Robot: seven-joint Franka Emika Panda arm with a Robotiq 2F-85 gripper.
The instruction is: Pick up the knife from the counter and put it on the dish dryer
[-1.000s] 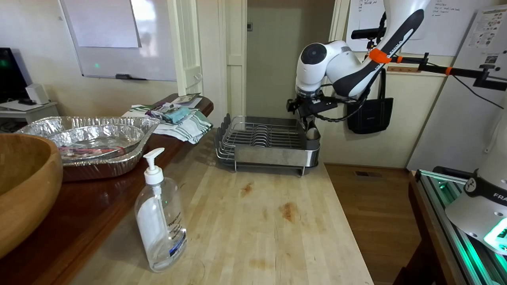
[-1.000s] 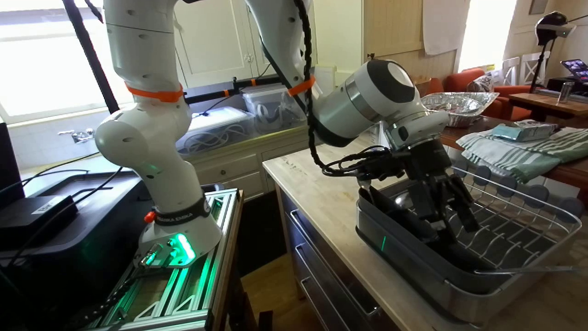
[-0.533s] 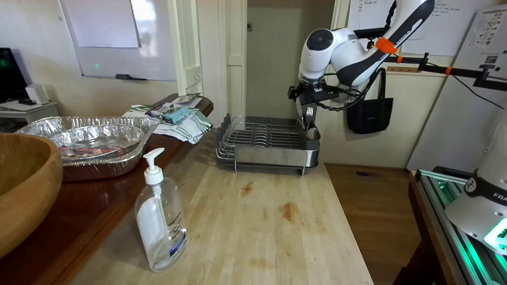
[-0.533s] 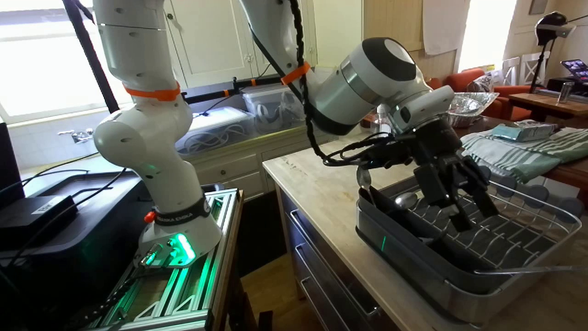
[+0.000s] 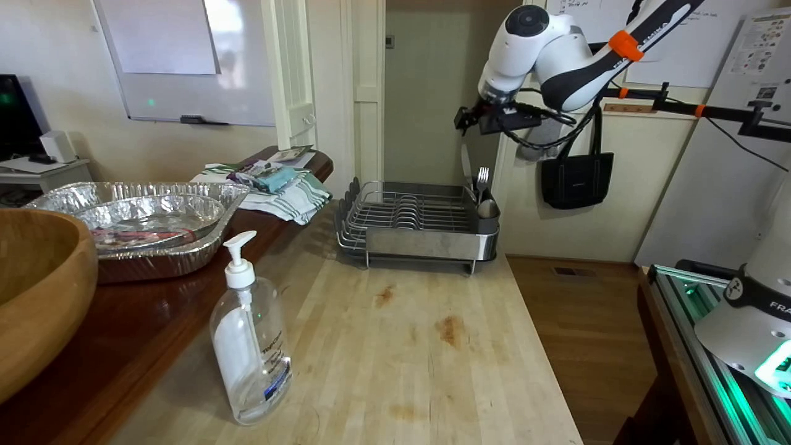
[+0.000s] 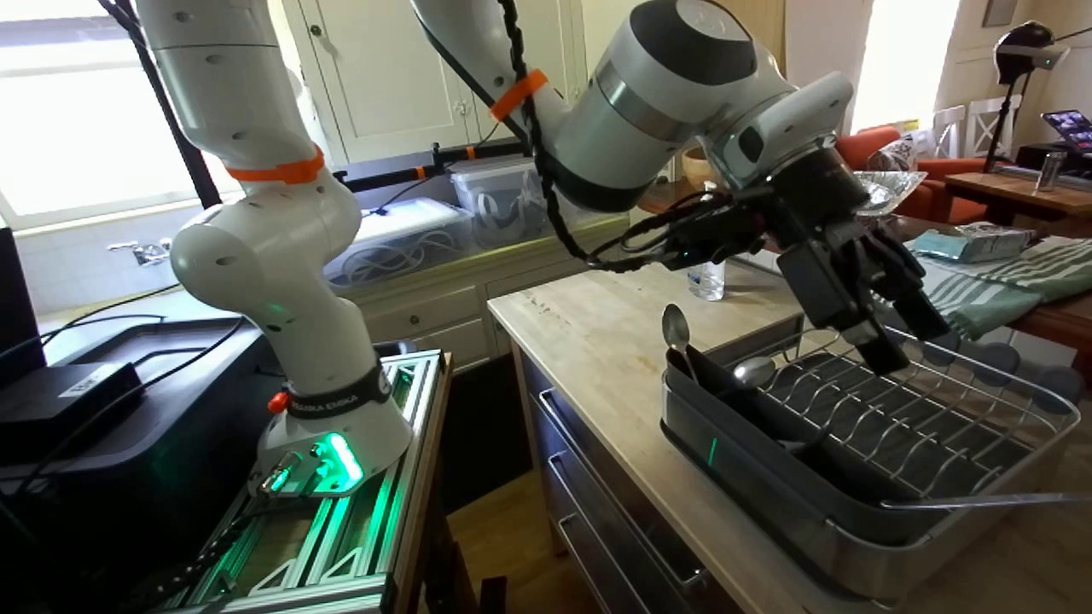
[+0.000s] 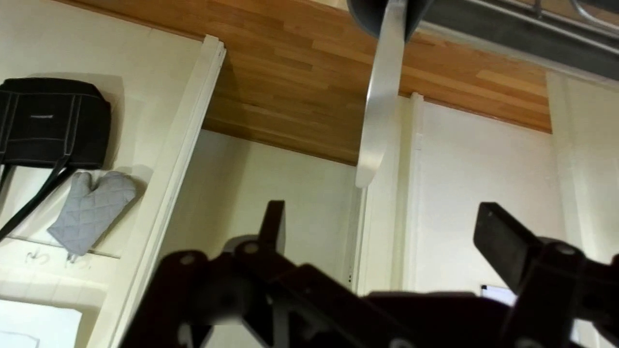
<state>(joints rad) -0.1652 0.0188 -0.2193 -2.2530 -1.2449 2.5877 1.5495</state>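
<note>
Above the low rectangular shiny-wire dish rack (image 5: 426,243), the black two-fingered gripper (image 7: 380,217), spread wide and empty, may, if it swings low, tip from the dark-grey cutlery holder (image 7: 370,18) the slim silvery metal knife (image 7: 384,96) leaning there.

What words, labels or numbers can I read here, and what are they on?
"FRANKA EMIKA": robot's base band.
"TopCare", it seems: bottle.
Too small or blurred to read: bottle's other print, whiteboard writing, poster, bag label, black box's sticker, arm lettering.
</note>
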